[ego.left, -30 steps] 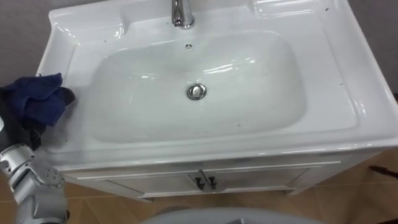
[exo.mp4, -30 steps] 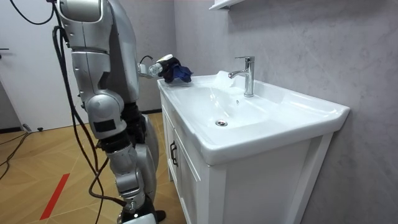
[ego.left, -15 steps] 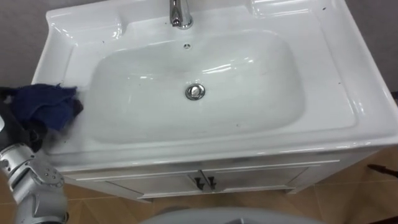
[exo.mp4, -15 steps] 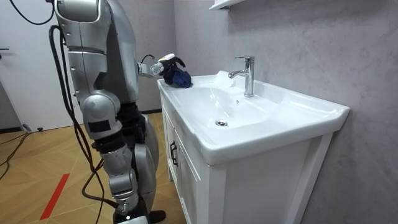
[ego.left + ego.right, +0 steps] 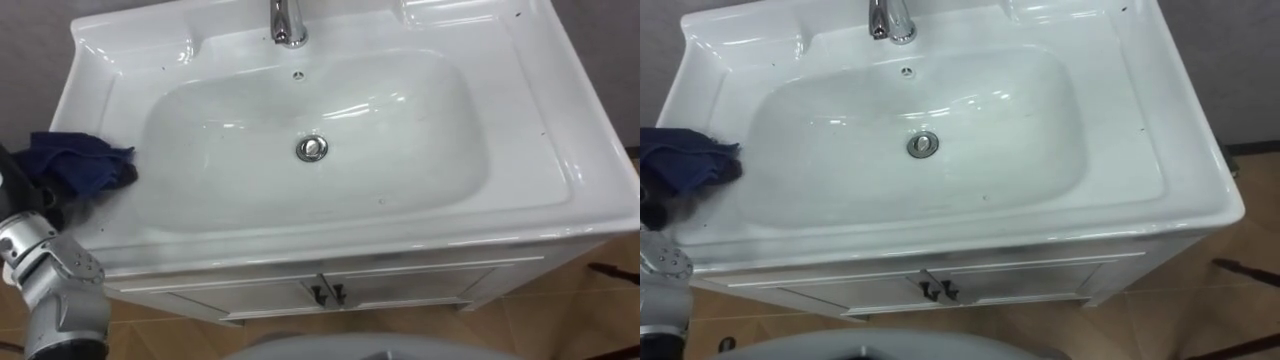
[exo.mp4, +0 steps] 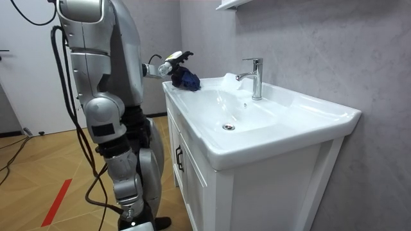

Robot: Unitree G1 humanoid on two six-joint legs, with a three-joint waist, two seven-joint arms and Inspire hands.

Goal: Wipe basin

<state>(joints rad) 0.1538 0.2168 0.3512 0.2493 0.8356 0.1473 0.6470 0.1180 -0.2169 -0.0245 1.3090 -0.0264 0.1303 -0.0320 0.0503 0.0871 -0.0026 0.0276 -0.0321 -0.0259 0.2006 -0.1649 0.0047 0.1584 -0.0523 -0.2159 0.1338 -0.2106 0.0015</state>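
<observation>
Basin [image 5: 400, 130] is white and glazed, set on a cabinet [image 5: 400, 285], with the tap [image 5: 288, 22] at the back and the drain plug [image 5: 312, 148] in the middle of the bowl. It is hard, fixed and smooth, so it needs no holding. I judge its surface to be slippery. A few small dark specks show in the bowl and on the right rim.

The thing to handle is the dark blue cloth [image 5: 78, 163]. It lies crumpled on the left rim of the basin, just at the edge of the bowl. It touches the left hand [image 5: 28, 195], which comes in from the lower left. The cloth covers part of this hand, so I cannot tell if the hand grips the cloth or only rests against it.

The cloth looks soft, light and limp. It will probably fold and bunch easily, and it can slide on the glaze. In my opinion it is best taken at the thick middle of the bundle, not at a loose corner, and then pressed flat under the palm when it goes down into the bowl.
</observation>
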